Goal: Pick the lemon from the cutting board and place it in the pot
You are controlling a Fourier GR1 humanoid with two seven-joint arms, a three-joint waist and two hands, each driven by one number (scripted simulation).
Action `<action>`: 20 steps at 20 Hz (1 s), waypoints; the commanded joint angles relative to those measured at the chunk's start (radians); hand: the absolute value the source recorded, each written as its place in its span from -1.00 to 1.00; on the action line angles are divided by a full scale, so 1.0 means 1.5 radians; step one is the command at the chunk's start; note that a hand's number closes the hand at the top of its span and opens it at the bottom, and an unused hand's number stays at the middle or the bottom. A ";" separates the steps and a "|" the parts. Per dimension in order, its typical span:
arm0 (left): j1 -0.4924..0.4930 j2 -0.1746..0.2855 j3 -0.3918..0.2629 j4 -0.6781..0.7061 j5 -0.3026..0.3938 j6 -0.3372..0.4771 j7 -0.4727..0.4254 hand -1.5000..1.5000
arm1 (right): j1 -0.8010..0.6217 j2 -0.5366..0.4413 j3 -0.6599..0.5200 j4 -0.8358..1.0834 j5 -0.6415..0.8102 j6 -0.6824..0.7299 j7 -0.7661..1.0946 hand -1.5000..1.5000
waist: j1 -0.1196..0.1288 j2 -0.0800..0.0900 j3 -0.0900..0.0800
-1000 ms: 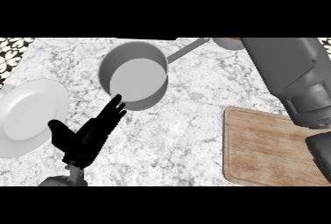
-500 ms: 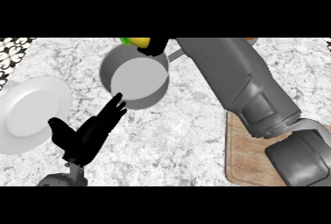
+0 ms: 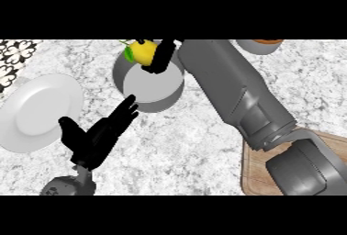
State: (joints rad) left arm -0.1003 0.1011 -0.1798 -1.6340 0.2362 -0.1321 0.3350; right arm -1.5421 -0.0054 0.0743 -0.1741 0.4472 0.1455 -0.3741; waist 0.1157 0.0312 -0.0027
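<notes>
The yellow lemon [image 3: 142, 52], with a green leaf on its left side, hangs over the far rim of the grey pot [image 3: 152, 87]. My right hand [image 3: 160, 56] is curled round it, black fingers showing to the lemon's right. The right forearm stretches from the lower right across the counter to the pot. The wooden cutting board [image 3: 254, 170] lies at the lower right, mostly hidden under that arm. My left hand [image 3: 95, 135] rests open at the lower left, fingers pointing up toward the pot's near rim.
A white plate [image 3: 37, 112] lies at the left, beside the left hand. A bowl [image 3: 261, 45] shows partly at the top right edge. A patterned black and white surface [image 3: 13, 55] sits in the top left corner.
My right arm has swung left across the counter, carrying the lemon from the top edge down over the pot's far rim. The left hand has not moved.
</notes>
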 commanded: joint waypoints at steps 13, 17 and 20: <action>-0.059 -0.041 -0.029 0.052 -0.025 0.009 -0.002 0.00 | 0.031 0.004 -0.116 0.051 -0.197 0.043 -0.017 -1.00 | 0.035 0.009 0.000; -0.001 -0.027 -0.027 0.033 -0.019 -0.004 -0.022 0.00 | 0.028 0.004 -0.118 0.046 -0.200 -0.039 -0.026 -1.00 | 0.018 0.002 0.000; -0.031 -0.006 0.009 0.034 0.000 -0.006 0.005 0.00 | 0.029 0.004 -0.121 0.049 -0.199 -0.054 -0.027 -1.00 | 0.006 0.006 0.000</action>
State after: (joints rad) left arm -0.1360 0.0820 -0.1900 -1.5987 0.2207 -0.1418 0.3177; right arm -1.4895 0.0000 -0.0978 -0.1026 0.1599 0.1147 -0.4141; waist 0.1419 0.0384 -0.0017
